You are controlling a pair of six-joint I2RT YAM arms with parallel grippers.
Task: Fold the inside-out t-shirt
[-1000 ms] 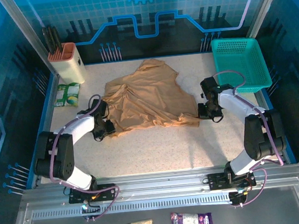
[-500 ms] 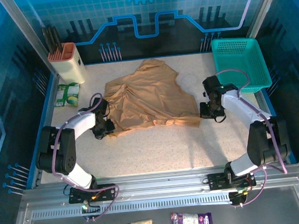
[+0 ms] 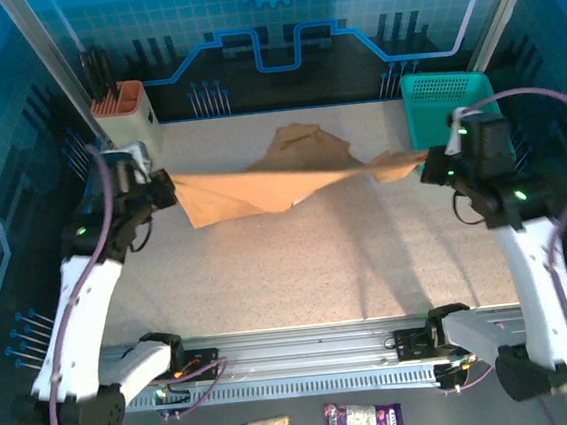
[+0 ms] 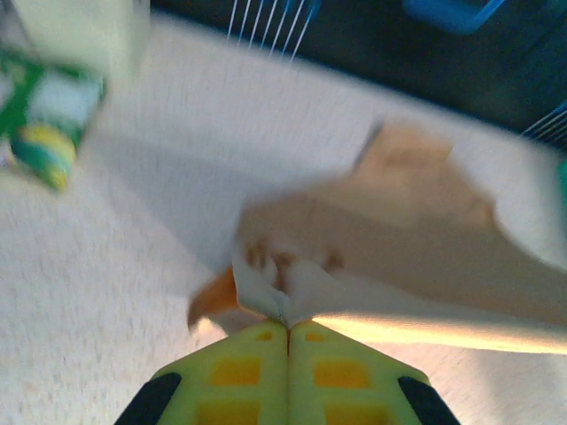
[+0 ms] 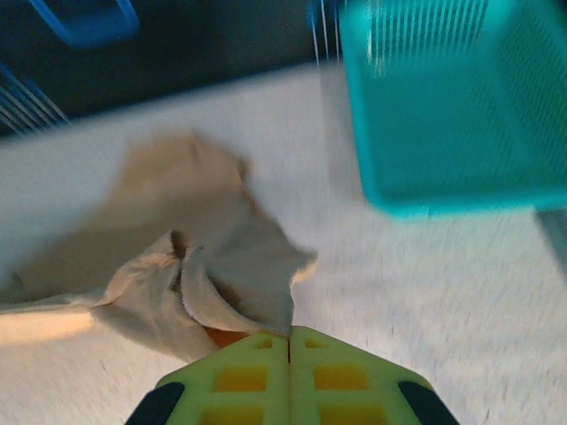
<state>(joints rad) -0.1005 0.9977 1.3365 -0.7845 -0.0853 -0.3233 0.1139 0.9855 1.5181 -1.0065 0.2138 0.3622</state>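
A speckled white table (image 3: pixel 299 271) lies in the middle of the frame. Blue walls (image 3: pixel 364 9) with a circuit pattern stand along the top and both sides. A grey metal rail (image 3: pixel 307 356) crosses the bottom.

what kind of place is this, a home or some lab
Probably a robot lab test cell, not a home: the left arm and right arm are bolted to an aluminium rail, and blue circuit-print panels wall in the speckled table.
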